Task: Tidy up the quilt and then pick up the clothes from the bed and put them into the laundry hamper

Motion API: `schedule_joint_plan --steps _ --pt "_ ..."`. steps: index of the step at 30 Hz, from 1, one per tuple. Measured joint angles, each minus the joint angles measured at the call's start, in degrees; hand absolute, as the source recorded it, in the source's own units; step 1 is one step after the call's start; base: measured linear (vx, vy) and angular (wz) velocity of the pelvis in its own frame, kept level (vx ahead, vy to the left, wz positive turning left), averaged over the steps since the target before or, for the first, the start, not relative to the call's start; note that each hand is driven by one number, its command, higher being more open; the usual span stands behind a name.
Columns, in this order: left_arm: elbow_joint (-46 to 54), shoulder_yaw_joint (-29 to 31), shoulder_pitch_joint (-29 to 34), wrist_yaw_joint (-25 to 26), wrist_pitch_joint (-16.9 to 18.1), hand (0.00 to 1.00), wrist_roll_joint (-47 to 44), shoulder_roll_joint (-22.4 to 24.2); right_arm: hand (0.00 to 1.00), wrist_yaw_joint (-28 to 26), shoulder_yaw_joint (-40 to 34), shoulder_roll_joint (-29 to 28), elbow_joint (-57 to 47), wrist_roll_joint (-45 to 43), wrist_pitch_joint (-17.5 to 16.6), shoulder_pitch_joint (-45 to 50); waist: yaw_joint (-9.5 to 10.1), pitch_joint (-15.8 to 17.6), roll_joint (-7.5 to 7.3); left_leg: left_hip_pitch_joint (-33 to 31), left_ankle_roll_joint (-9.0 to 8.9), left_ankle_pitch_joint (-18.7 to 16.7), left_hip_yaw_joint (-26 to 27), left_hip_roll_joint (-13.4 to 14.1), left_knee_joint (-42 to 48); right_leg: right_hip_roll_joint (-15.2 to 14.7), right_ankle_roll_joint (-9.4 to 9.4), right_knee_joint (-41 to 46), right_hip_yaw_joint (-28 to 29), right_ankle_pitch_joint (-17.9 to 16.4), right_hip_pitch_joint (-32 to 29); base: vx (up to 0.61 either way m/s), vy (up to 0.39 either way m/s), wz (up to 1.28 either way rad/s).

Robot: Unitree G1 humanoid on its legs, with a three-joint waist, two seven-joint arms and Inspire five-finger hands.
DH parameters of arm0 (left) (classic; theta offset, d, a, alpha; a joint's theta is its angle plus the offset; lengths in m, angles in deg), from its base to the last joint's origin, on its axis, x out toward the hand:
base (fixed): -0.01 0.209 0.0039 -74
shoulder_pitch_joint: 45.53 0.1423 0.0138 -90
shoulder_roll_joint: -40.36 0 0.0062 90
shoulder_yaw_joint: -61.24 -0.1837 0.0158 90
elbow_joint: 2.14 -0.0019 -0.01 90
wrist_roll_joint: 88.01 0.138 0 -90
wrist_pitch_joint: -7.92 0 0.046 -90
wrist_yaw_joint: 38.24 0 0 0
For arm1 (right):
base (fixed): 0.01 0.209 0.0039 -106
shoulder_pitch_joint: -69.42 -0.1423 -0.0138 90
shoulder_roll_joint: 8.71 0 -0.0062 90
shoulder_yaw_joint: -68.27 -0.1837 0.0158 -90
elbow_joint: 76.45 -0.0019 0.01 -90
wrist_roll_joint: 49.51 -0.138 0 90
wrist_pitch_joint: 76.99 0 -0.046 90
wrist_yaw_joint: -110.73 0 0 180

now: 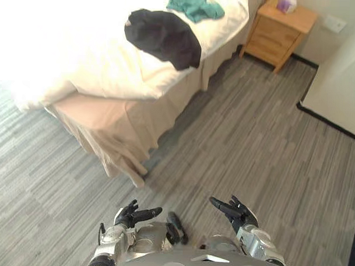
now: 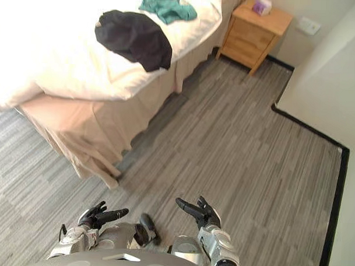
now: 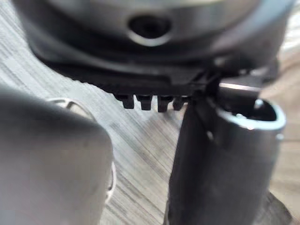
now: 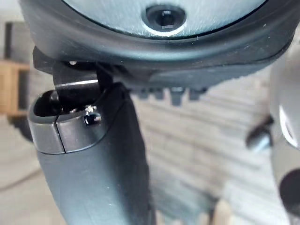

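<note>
While the bed is beyond reach, my left hand and right hand hang slack and empty; black clothes and teal clothes lie on the quilt, well ahead. Both wrist views show floor past loose fingers.

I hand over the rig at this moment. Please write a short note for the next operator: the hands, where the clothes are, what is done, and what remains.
Left hand: open and empty, held low over the floor.
Right hand: open and empty, level with the left.
The black garment lies on the white quilt near the bed's corner. The teal garment lies further up, toward the nightstand.
Done: no garment picked up. I cannot tell whether the quilt is tidied.
Left: step to the bed, check the quilt, and take both garments to the hamper.
</note>
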Motion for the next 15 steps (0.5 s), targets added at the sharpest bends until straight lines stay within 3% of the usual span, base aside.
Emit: schedule_joint_plan --steps 1,2,4,6,8,9,10,11,12,13,14,15 --pt "0.0 -0.6 0.0 -0.2 0.4 1.00 0.0 0.1 1.00 -0.2 0.0 0.1 0.3 -0.2 -0.3 0.4 -0.05 0.0 0.91 1.1 -2.60 -0.3 -2.2 0.0 -1.2 0.0 0.26 -3.5 0.4 0.1 -0.3 0.26 -0.129 0.80" --pt "0.0 -1.4 -0.3 -0.5 1.3 1.00 0.0 0.3 1.00 -0.4 -0.1 0.8 0.5 -0.8 -1.1 1.1 -0.14 -0.5 1.88 3.2 -4.51 -1.4 -8.0 -0.9 -4.6 0.0 1.52 -9.3 2.0 0.9 -2.2 0.23 -0.152 1.12" --pt "-1.1 -1.1 -1.8 -0.6 1.4 1.00 0.5 0.6 1.00 -0.1 -1.0 0.6 0.5 -2.5 -2.0 1.8 -1.03 -0.8 0.63 3.5 -4.24 -0.9 -14.3 -3.3 -6.4 -1.7 3.18 -14.2 8.6 2.3 -5.5 0.21 -0.162 1.58" --pt "-2.9 2.9 -1.9 -0.7 1.5 1.00 0.9 2.5 1.00 0.2 -2.7 0.5 -0.7 -4.9 -2.2 4.2 -2.08 -1.1 0.41 4.2 -5.60 -1.4 -22.0 -4.8 -6.3 -2.7 3.99 -14.6 17.4 4.6 -8.6 0.21 -0.173 1.86" --pt "-2.9 5.6 0.6 -0.5 1.4 1.00 0.8 3.1 1.00 0.0 -2.1 0.3 -1.2 -4.6 -2.3 4.9 -1.55 -2.0 -0.09 5.3 -6.74 -1.5 -26.2 -4.9 -6.1 -2.5 4.01 -14.6 19.4 6.2 -9.5 0.23 -0.198 1.20" --pt "-2.8 5.7 1.7 -0.4 1.5 1.00 0.8 2.6 1.00 0.0 -1.4 0.2 -1.3 -4.5 -2.4 5.3 -1.38 -2.7 -0.53 5.6 -7.18 -1.6 -27.5 -4.9 -6.0 -2.5 4.07 -14.9 19.0 6.7 -9.5 0.30 -0.291 1.31" --pt "-2.2 7.1 3.1 0.0 1.2 1.00 0.5 1.5 1.00 -0.2 0.5 0.0 -1.4 -4.2 -2.4 5.4 -1.28 -3.9 -1.45 5.7 -8.45 -1.9 -30.0 -4.9 -5.4 -2.5 2.87 -17.3 17.3 9.4 -8.8 0.33 -0.334 1.23" --pt "-1.4 8.0 4.1 0.4 1.2 1.00 0.5 0.2 1.00 -0.5 2.3 -0.3 -1.4 -3.8 -2.1 5.5 -0.73 -4.9 -3.28 5.7 -9.83 -2.6 -31.3 -4.9 -4.7 -2.5 1.71 -20.8 15.7 15.8 -7.9 0.32 -0.355 1.12" --pt "-1.2 8.3 4.5 0.5 1.2 1.00 0.5 -0.2 1.00 -0.9 2.6 -0.4 -1.2 -3.9 -1.9 5.5 -0.15 -5.3 -3.80 5.4 -10.73 -3.2 -32.0 -4.8 -4.4 -2.5 1.50 -21.7 14.6 15.9 -7.5 0.33 -0.428 0.77" --pt "-1.6 8.4 4.9 0.8 1.0 1.00 0.5 0.0 1.00 -2.2 3.2 -0.3 -0.7 -3.9 -1.7 4.6 0.46 -5.9 -2.57 4.8 -13.91 -4.5 -31.6 -2.4 -3.6 -1.4 1.06 -23.7 12.2 16.3 -5.7 0.25 -0.340 0.94" --pt "-1.8 8.9 5.1 0.5 0.9 1.00 0.4 0.6 1.00 -3.2 3.5 0.3 -0.7 -4.0 -1.5 4.1 -0.33 -5.9 -2.02 4.2 -15.43 -5.4 -27.3 0.6 -3.0 -1.0 0.72 -25.1 8.7 16.2 -3.8 0.24 -0.393 1.08" --pt "-1.8 8.9 5.0 0.3 0.9 1.00 0.3 1.1 1.00 -3.5 3.9 0.8 -0.7 -4.0 -1.0 4.0 -0.57 -5.8 -1.85 4.1 -16.22 -5.0 -25.9 1.9 -3.6 -0.8 0.61 -25.4 7.3 16.2 -2.9 0.13 -0.226 1.24"
